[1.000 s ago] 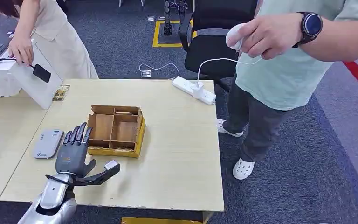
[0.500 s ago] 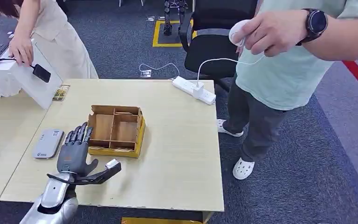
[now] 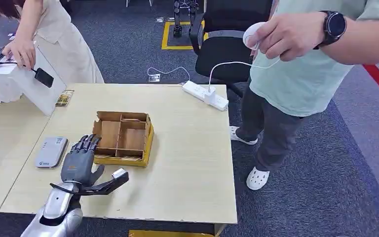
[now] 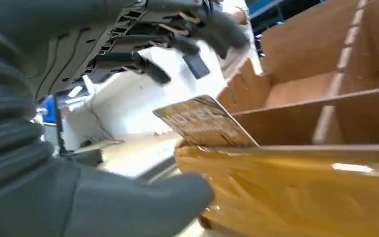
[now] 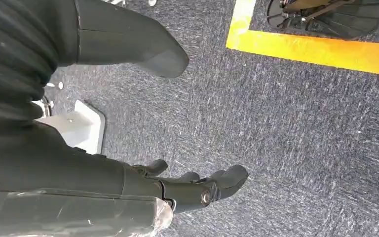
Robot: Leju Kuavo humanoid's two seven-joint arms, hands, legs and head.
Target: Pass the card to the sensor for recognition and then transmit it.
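Card (image 4: 205, 121) leans at the near corner of the wooden tray (image 3: 123, 138); left hand (image 3: 79, 165) beside it is released, so we should pinch its raised edge squarely.

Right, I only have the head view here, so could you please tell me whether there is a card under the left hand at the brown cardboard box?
Observer: Yes. The left wrist view shows a brown printed card standing tilted at the glossy yellow outer wall of the brown cardboard divided box.
Operator: Thank you. Is the left hand gripping that card?
Observer: Not yet. The left hand is spread, with its dark fingers on one side of the card and its grey thumb on the other. Neither visibly touches it.
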